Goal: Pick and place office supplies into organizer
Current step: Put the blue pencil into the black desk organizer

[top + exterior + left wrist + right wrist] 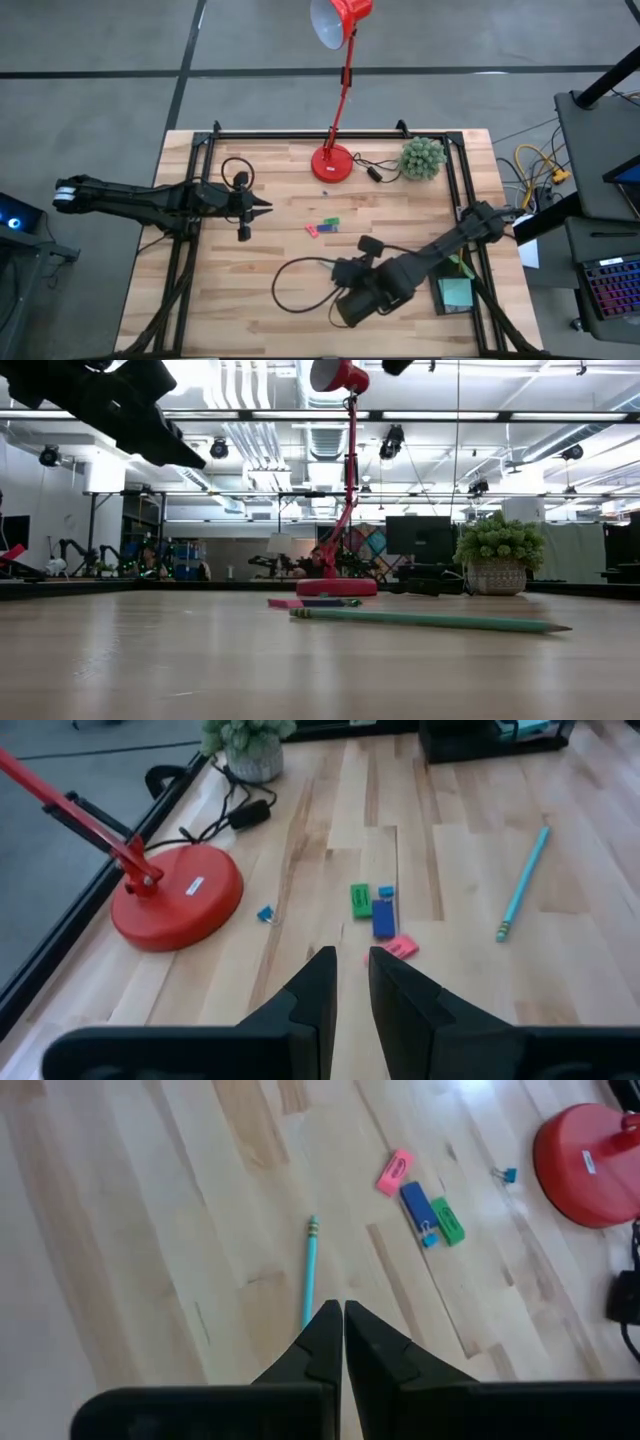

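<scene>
Arms: two, one from each side of the wooden table (250,290)
Left gripper (349,972): hovers above the table's left-middle, pointing toward the centre; jaws a narrow gap apart, holding nothing
Right gripper (342,1323): well above the near-middle of the table, jaws pressed together; its tips hover above the teal pencil (308,1275), not touching it
Teal pencil: one, lying flat, running from below the right gripper's tips toward the table's middle
Erasers: three in a small cluster at the table's centre, one pink eraser (395,1172), one blue eraser (416,1202), one green eraser (448,1221); blue and green lie side by side, pink just beside the blue one's end
Binder clips: two small blue ones, one binder clip (505,1175) alone near the lamp base, a second clip (428,1238) touching the blue and green erasers
Organizer (452,296): one dark tray at the near right edge, partly under the right arm
Sticky-note pad (455,290): one, light teal, inside the organizer
Red desk lamp (334,160): one, base at far centre
Potted plant (422,158): one, right of the lamp base
</scene>
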{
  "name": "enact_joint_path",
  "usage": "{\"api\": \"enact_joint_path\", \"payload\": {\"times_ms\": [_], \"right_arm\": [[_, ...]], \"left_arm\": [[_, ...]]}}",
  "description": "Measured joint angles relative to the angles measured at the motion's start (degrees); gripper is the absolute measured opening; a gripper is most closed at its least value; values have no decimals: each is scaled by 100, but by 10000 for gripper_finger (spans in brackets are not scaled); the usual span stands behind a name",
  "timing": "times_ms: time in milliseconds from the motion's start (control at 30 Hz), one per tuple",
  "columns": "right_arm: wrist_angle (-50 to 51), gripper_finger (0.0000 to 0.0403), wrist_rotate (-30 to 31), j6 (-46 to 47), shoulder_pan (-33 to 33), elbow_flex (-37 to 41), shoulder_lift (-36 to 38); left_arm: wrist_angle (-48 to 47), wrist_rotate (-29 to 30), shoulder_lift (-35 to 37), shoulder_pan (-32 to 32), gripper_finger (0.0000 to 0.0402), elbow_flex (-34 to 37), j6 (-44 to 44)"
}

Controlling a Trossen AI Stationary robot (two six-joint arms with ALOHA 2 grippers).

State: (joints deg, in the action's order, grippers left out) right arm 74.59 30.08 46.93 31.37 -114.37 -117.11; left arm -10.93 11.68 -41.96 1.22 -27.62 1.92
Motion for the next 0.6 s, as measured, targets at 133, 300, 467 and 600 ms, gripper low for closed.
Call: {"api": "enact_joint_path", "payload": {"times_ms": [133,300,467,600], "right_arm": [[-15,8,-10,16,26,164,44],[-213,8,-121,-41,-71,423,-18],[-1380,34,-744,-462,-486,790,-29],[-1868,90,-1331,-702,-815,1172,-31]], "left_arm": [[-13,-7,-66,-1,47,0,-1],[-11,-3,-233,-1,48,0,1],[14,0,-290,-1,48,0,53],[10,2,-219,-1,48,0,53]]}}
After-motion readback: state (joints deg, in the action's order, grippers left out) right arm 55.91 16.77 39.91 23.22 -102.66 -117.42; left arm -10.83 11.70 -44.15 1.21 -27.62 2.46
